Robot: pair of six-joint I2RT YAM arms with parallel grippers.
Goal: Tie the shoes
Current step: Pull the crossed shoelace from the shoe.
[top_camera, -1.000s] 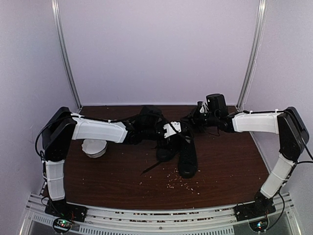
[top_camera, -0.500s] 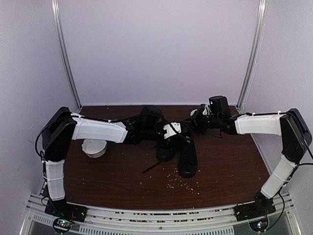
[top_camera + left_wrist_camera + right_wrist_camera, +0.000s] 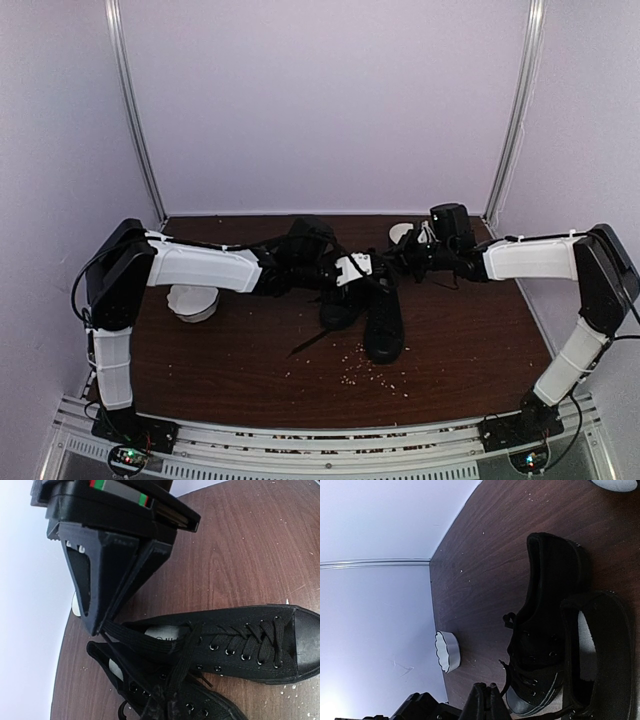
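Only the right wrist reveals the bowl (image 3: 447,651) beyond the shoes (image 3: 545,630) scalloped.

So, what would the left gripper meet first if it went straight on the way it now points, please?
Probably the heel collar of the lower shoe in the left wrist view, just beyond the left gripper, shut on a lace; depth is unclear, so it could slip past onto the table.

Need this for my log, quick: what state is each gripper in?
Left gripper: closed on a black lace.
Right gripper: closed; any hold cannot be told.
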